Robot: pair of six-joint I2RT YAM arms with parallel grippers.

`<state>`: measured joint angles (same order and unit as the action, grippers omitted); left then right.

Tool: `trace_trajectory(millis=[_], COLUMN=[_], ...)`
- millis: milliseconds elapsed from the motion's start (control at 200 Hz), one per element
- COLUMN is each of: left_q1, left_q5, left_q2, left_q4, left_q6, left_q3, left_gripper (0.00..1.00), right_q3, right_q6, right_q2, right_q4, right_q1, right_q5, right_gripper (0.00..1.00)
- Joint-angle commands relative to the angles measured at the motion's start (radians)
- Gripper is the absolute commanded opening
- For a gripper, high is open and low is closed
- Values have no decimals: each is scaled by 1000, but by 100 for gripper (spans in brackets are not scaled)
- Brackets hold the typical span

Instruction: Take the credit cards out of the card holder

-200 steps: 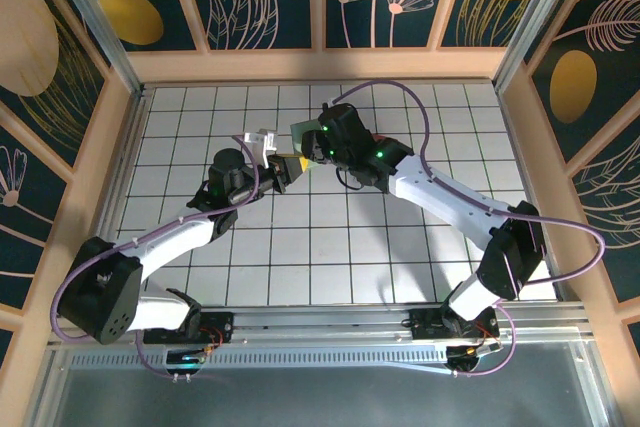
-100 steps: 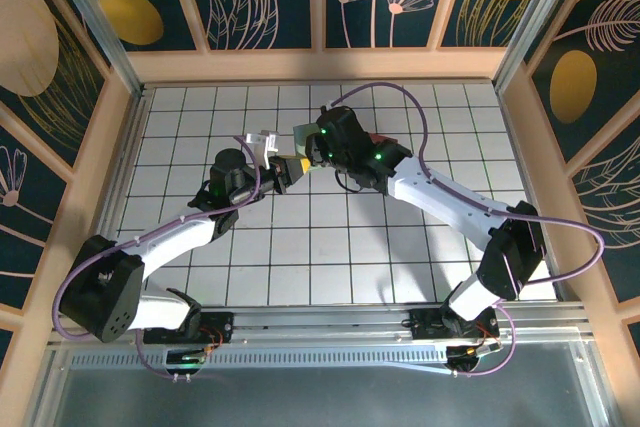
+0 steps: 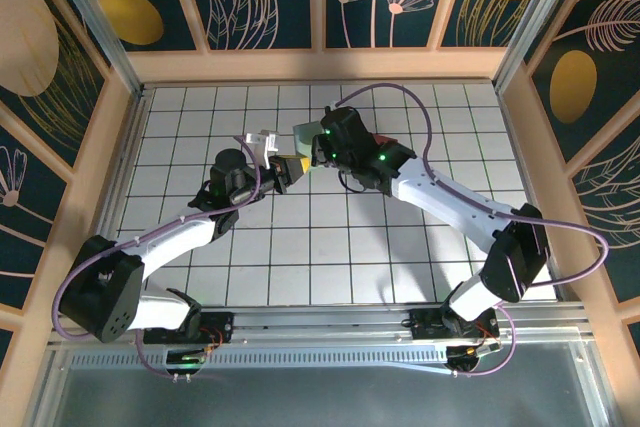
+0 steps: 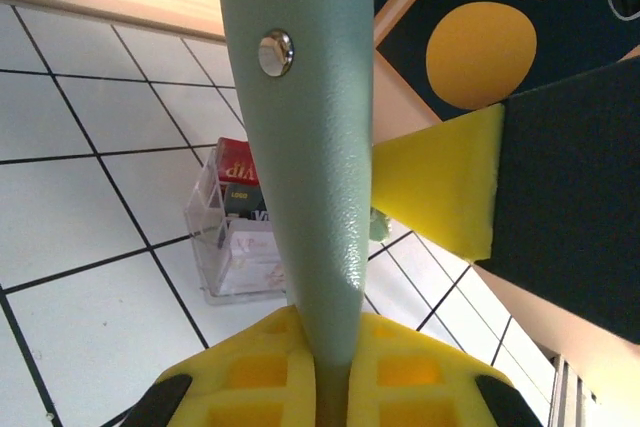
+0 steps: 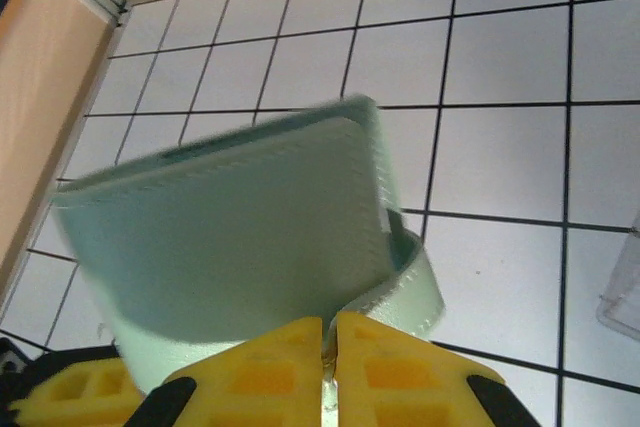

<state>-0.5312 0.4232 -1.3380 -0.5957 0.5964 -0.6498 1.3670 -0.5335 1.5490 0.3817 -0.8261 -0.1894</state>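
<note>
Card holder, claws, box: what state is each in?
card holder, held up off the table by both claws
left claw, shut on card holder
right claw, shut on card holder
box, resting on table, untouched

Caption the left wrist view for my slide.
Left hand pinching the grey-green card holder; clear box with a red VIP card on the tiles beyond.

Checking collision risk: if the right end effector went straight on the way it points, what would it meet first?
The right end effector is shut on the card holder; past that, probably the tiled table, though depth is unclear.
</note>
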Motion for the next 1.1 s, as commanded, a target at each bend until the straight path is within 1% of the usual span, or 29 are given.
trace_trajectory(millis=[0,70,110,225,400,555,616,686,756,916,1096], left_q1=[-5,-6,-5,-6,-4,-5,-5,-5,-5,-5,-5], left_q5=[-8,-11,-10,-4,1,10,23,45,63,100,140], left_q2=[33,31,32,28,37,49,50,50,50,48,53], left_q4=[-131,-133,-131,-118,-44,3,5,6,11,31,30], left_q6=[8,9,8,2,-64,-107,-113,-122,-133,-162,-183], left_q3=[-23,-21,-22,-26,-45,-58,-59,-62,-66,-77,-82], left_gripper=[0,0,0,0,0,0,0,0,0,0,0], right_q3=[-30,-34,-36,-48,-108,-201,-232,-251,-243,-194,-161], right_q6=[-6,-6,-4,24,87,92,87,89,103,145,169], right_q2=[-28,-35,-40,-65,-154,-239,-263,-276,-269,-219,-172], right_q4=[60,60,59,43,-41,-147,-196,-232,-238,-236,-181], right_q1=[19,25,28,34,52,129,156,178,188,188,189], right_q5=[-16,-10,-7,2,42,168,244,291,312,384,369], right_gripper=[10,10,12,27,59,72,77,80,82,84,83])
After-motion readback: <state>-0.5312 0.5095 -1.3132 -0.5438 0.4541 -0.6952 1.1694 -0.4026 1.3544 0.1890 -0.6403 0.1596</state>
